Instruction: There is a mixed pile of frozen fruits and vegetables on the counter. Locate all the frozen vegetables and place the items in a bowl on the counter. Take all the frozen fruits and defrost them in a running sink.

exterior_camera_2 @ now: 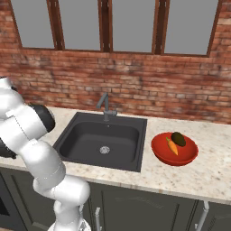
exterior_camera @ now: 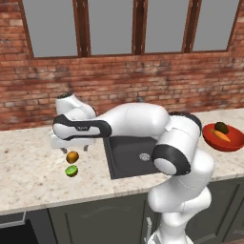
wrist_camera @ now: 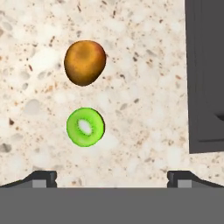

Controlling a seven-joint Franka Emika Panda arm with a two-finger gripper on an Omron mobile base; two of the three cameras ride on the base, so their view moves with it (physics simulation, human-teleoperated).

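The gripper [exterior_camera: 74,148] hangs with jaws spread wide, holding nothing, just above the orange-brown ball [exterior_camera: 72,157]. The green round piece [exterior_camera: 71,171] lies just nearer the counter [exterior_camera: 28,176] edge than that ball. Both sit left of the sink [exterior_camera: 128,157]; beyond its right side, the bowl [exterior_camera: 224,142] holds the vegetables.

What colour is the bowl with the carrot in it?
Red bowl, clearest in the right base view.

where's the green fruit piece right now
The green fruit piece lies on the counter left of the sink in the left base view, just in front of the orange-brown ball, below the open claw.
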